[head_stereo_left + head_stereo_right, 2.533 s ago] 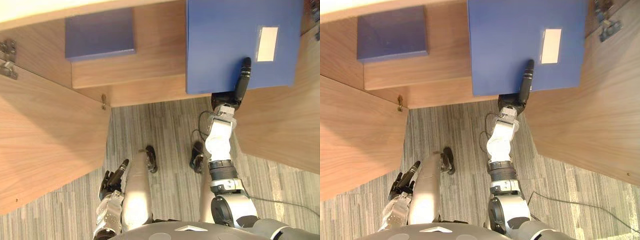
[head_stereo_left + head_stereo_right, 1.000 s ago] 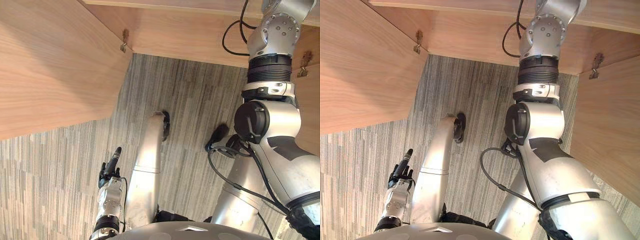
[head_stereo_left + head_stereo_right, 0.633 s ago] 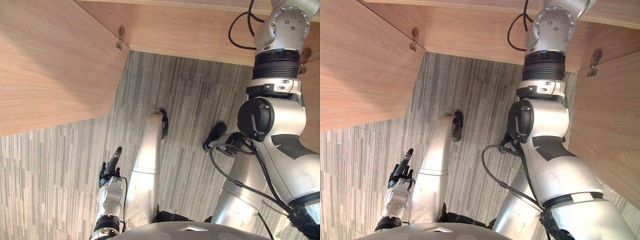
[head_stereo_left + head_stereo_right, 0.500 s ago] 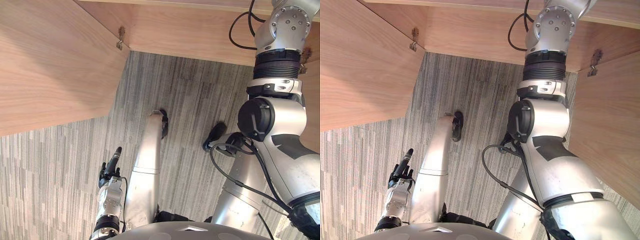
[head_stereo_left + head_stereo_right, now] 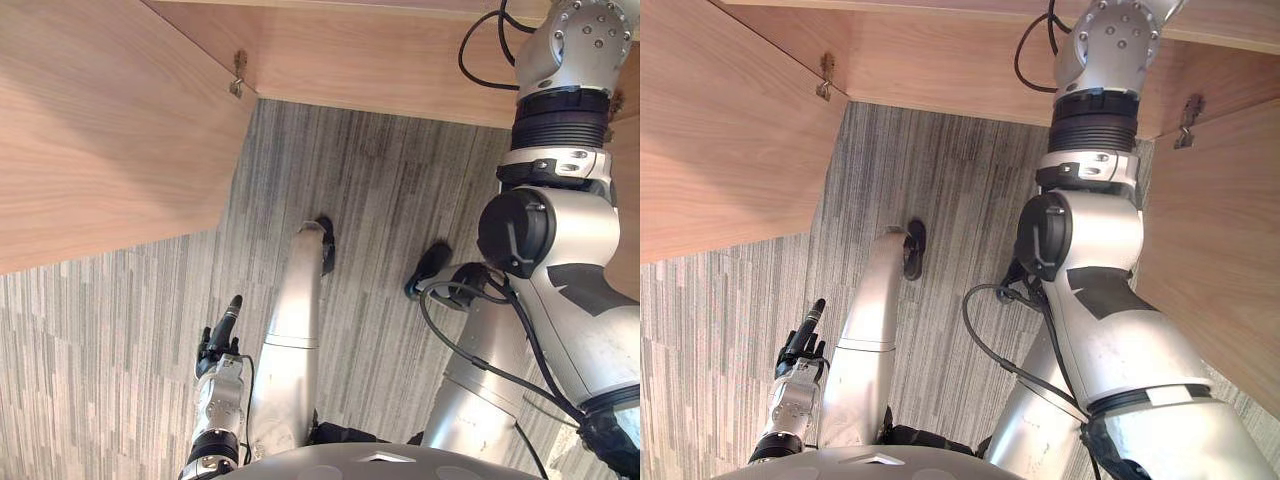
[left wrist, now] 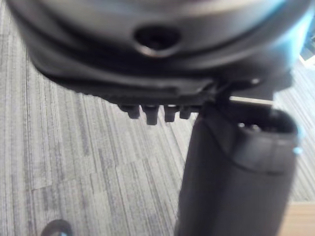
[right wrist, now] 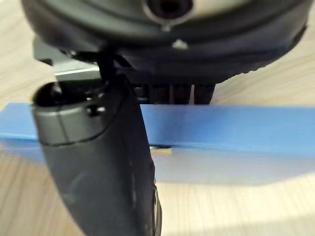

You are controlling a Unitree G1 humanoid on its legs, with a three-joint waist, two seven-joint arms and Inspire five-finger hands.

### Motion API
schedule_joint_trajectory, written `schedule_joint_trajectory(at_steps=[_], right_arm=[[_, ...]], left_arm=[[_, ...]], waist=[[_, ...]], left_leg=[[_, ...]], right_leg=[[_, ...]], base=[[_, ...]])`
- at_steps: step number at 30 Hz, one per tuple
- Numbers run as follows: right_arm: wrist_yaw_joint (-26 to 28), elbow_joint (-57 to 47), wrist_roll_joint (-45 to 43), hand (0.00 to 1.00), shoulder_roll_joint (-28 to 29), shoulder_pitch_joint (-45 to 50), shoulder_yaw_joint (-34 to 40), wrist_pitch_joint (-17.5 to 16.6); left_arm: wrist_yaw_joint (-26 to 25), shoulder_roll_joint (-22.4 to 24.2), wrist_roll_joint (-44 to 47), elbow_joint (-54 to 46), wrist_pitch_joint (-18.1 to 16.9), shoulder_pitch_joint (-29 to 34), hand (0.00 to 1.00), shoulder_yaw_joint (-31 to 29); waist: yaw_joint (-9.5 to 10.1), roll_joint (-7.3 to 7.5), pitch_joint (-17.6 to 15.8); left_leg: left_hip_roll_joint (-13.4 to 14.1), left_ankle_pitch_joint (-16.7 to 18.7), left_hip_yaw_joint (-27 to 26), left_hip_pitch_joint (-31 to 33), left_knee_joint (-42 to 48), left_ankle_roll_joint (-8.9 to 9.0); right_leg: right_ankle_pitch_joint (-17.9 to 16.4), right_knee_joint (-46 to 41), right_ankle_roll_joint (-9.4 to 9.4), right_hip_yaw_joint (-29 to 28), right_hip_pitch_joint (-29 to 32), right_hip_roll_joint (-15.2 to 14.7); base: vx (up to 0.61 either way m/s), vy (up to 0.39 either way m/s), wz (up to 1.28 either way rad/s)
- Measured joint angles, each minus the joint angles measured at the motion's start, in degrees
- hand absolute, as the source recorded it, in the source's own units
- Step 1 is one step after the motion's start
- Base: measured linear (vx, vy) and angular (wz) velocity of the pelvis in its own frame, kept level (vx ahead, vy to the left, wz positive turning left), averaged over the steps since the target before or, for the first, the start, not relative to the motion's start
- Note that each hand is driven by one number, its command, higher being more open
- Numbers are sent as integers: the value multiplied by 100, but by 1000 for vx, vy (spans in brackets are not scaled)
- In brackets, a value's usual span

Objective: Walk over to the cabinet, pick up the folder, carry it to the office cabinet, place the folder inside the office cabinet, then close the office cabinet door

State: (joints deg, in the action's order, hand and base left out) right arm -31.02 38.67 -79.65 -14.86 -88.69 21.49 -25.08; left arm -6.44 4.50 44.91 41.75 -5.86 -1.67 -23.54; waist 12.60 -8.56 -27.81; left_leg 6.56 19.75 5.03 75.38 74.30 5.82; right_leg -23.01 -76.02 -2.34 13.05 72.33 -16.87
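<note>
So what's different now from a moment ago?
The camera tipped down. The right hand reached farther into the cabinet, and the blue folder lies on wood just past it. The left hand still hangs open.

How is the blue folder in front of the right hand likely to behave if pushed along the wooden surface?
The blue folder shows a straight, unsagging edge, so it probably stays stiff. Resting on the smooth wooden surface, it would likely slide easily. It looks thin and wide, so rolling or tipping seems unlikely.
</note>
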Motion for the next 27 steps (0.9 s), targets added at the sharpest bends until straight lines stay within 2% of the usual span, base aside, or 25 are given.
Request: schedule_joint_trajectory(at_steps=[16, 19, 23, 27], right_arm=[[275, 239, -2, 100, 92, 28, -12, 73], [307, 324, -3, 100, 273, 88, 50, 97], [323, 335, -8, 100, 487, 389, 176, 140], [360, 389, -9, 100, 635, 790, 294, 206]], left_arm=[[41, 1, 11, 11, 5, 0, 100, -9], [46, 2, 29, 52, 15, 0, 100, -12], [56, 2, 29, 46, 21, -2, 100, -10], [63, 4, 30, 48, 21, 1, 100, -46]], waist=[[-71, -1, 1], [-164, 3, 3], [-183, 4, 20], [-195, 16, 187]], left_leg=[[17, -17, -29, -267, -191, 0], [27, -44, -63, -457, -364, -9], [100, -51, -147, -820, -628, -19], [99, -79, -209, -1198, -977, -31]], right_leg=[[35, 206, 5, 29, -253, 12], [78, 384, 25, 47, -442, 34], [146, 681, 53, 62, -781, 108], [208, 1032, 85, 107, -1143, 127]], base=[[-2, 6, 0], [-3, 9, -2], [-8, 32, -7], [17, 25, 0]])
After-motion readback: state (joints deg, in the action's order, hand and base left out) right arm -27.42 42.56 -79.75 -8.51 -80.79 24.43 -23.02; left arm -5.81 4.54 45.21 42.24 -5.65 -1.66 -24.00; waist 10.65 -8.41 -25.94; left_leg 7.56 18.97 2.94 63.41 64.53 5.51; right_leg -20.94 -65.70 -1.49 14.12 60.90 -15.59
